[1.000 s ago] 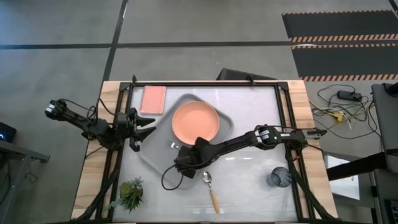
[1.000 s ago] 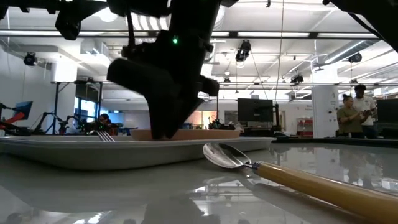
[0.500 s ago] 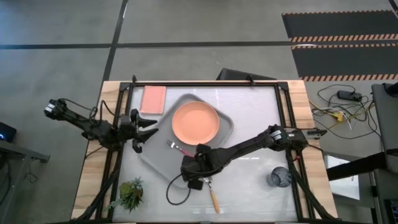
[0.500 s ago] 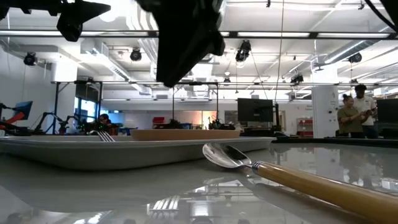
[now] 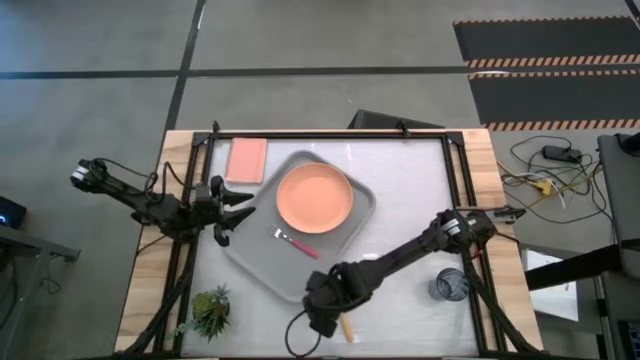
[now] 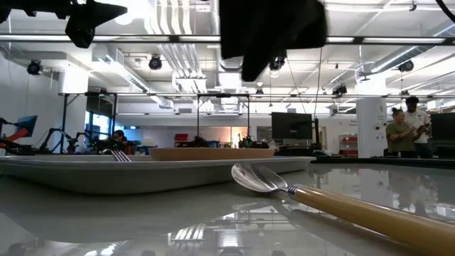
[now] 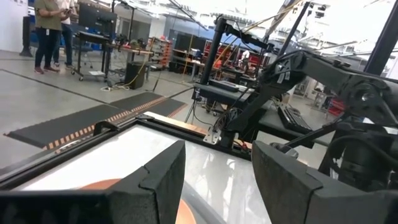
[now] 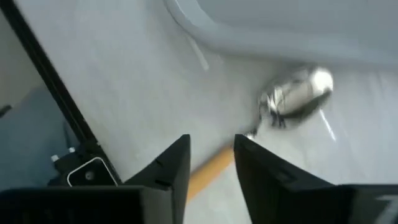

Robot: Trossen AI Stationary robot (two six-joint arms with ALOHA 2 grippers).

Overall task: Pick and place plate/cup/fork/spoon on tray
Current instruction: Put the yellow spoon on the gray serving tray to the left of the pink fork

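Having left the fork on the tray, I now hover my right gripper, jaws narrowly parted and empty, over the spoon.

Salmon-orange plate, light grey tray, pink-red fork handle, orange-yellow spoon handle.
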